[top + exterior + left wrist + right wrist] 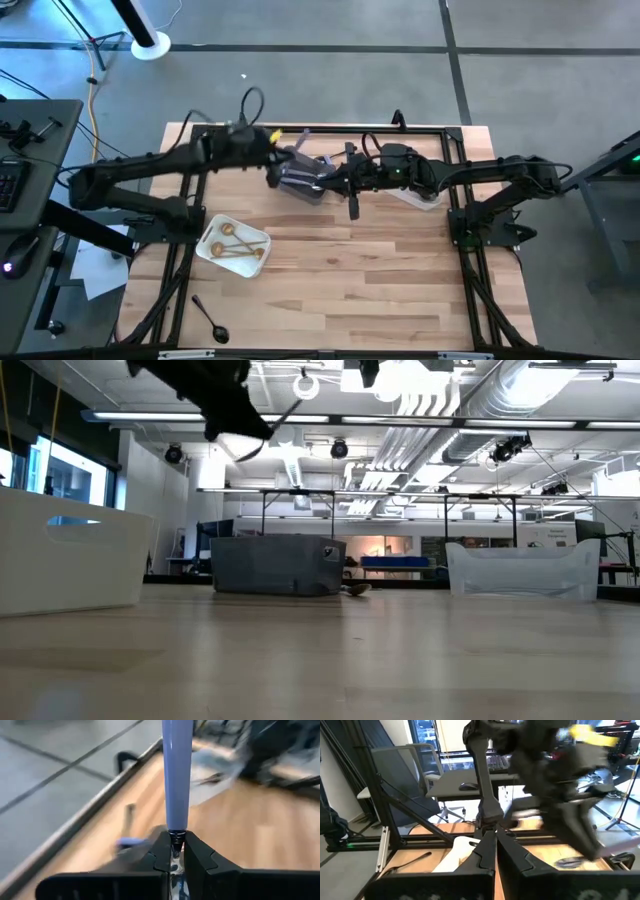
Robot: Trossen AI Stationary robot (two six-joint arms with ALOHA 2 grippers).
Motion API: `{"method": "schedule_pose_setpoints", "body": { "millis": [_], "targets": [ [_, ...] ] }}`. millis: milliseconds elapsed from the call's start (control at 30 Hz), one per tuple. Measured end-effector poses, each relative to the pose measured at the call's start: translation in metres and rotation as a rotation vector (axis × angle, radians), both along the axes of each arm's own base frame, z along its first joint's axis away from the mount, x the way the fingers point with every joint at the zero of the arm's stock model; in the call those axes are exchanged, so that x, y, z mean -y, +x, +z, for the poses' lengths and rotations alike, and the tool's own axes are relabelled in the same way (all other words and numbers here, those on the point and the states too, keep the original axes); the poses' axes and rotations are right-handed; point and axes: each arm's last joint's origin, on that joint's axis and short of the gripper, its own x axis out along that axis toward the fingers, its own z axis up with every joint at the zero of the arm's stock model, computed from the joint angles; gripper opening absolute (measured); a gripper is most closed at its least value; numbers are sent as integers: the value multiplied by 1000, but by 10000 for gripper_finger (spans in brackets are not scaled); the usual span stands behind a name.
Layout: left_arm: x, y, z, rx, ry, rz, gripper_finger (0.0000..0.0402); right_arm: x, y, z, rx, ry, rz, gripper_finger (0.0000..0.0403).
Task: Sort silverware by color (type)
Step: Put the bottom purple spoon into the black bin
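Observation:
My left gripper (176, 851) is shut on a piece of silverware with a lilac handle (177, 770). It hangs over the table's far side, next to the grey bin (300, 183). In the high view the left gripper (287, 155) and the lilac handle (302, 136) show at the bin's far-left corner. My right gripper (488, 836) is shut and level on the bin's right side, where the high view also shows this right gripper (342, 183). Gold spoons (240, 248) lie in the white tray (208, 232). A black spoon (212, 320) lies flat near the front left. My left gripper pinches the piece between its two fingers at the shiny silver neck (175, 846), just below the lilac handle. The handle stands across the fingers, at a steep angle to them. The piece is lifted clear of the table. Its working end shows on the other side of the fingers.
A clear tub (420, 196) stands under the right arm at the back right. The low view shows the white tray (70, 555), the grey bin (275, 565) and the clear tub (525, 570). A small thing (355, 588) lies beside the bin. Bare wood (360, 270) fills the near half.

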Motion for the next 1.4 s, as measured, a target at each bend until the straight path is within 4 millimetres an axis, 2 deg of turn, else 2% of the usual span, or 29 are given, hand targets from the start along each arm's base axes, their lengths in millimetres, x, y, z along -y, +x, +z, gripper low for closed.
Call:
{"method": "schedule_pose_setpoints", "body": {
  "millis": [167, 267, 400, 533, 800, 1067, 1400],
  "targets": [
    [-35, 17, -2, -265, 82, -28, 12, 0, 0, 0, 1, -20, 2, 0],
    [-52, 32, -14, -378, 95, -79, 12, 0, 0, 0, 4, -56, 5, 0],
    [-65, 52, -31, -459, 120, -159, 12, 0, 0, 0, 6, -84, 7, 0],
    [-67, 68, -55, -566, 114, -228, 12, 0, 0, 0, 7, -97, 9, 0],
    [-61, 85, -97, -718, 85, -341, 12, 0, 0, 0, 7, -97, 12, 0],
    [-61, 94, -119, -802, 146, -392, 12, 0, 0, 0, 6, -98, 3, 0],
    [-63, 99, -148, -882, 116, -431, 12, 0, 0, -1, -7, -97, 1, 0]
  ]
}}
